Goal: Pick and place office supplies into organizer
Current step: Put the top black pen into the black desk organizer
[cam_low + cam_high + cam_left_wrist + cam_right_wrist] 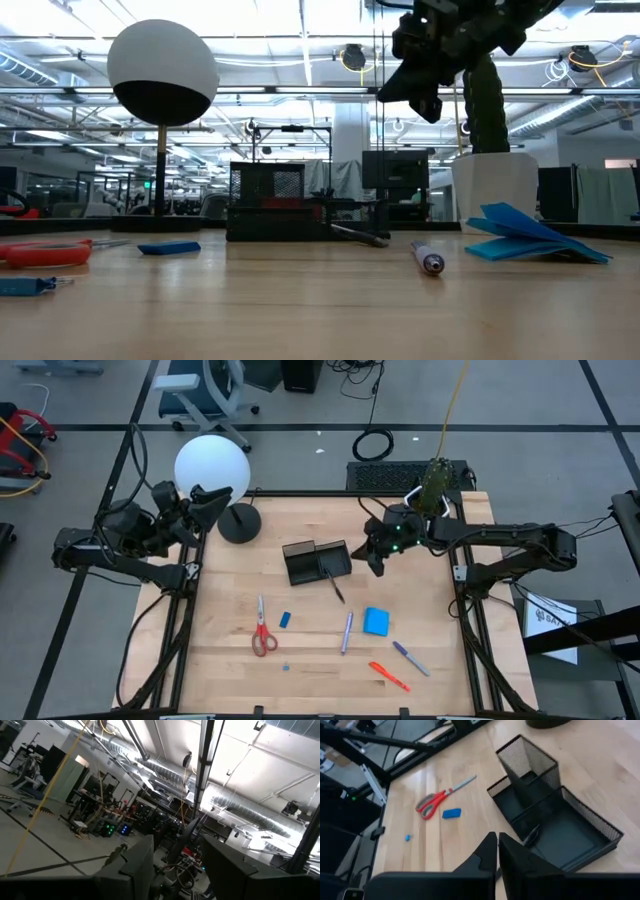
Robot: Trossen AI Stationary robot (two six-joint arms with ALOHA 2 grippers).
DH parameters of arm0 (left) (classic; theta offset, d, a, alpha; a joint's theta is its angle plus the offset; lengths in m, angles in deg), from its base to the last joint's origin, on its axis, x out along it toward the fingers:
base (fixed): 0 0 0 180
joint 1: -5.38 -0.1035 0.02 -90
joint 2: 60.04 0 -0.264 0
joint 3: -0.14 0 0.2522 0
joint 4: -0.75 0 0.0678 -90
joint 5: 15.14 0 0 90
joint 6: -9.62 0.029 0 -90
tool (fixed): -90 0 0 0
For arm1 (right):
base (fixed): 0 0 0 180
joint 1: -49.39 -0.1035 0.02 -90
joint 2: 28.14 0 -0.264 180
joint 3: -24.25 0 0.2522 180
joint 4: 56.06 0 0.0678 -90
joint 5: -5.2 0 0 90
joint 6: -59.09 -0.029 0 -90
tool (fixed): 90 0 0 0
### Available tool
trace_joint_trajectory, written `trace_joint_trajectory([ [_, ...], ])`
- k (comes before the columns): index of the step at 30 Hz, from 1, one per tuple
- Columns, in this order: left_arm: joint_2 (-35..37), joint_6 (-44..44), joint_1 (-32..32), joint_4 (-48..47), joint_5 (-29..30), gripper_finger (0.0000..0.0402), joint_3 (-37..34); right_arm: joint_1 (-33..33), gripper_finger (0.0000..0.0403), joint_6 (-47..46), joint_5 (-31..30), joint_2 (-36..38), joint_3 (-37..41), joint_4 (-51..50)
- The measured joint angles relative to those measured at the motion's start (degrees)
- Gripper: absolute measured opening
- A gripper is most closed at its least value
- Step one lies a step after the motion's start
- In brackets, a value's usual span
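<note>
The black mesh organizer (316,561) (555,822) stands at the table's far middle. A black pen (333,582) (530,835) has one end in its low tray and slants over the near rim onto the table. My right gripper (377,563) (497,854) hangs shut with nothing in it, above the organizer's right end. Nearer the front lie red-handled scissors (262,630), a small blue eraser (285,619), a blue notepad (376,621), a grey-purple pen (346,631), a purple marker (411,658) and an orange marker (389,676). My left gripper (175,870) is open and raised at the far left.
A lamp with a white globe (211,464) and a round black base (239,523) stands at the far left. A plant in a white pot (494,190) stands at the far right. A tiny blue piece (285,668) lies near the front edge.
</note>
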Motion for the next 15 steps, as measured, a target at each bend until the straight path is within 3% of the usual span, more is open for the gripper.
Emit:
trace_joint_trajectory([
  [15,0.0,-2.81,0.0,-6.18,-1.73,0.017,0.0,-8.89,0.006,-3.86,-0.18,-5.67,-0.21,1.17],
])
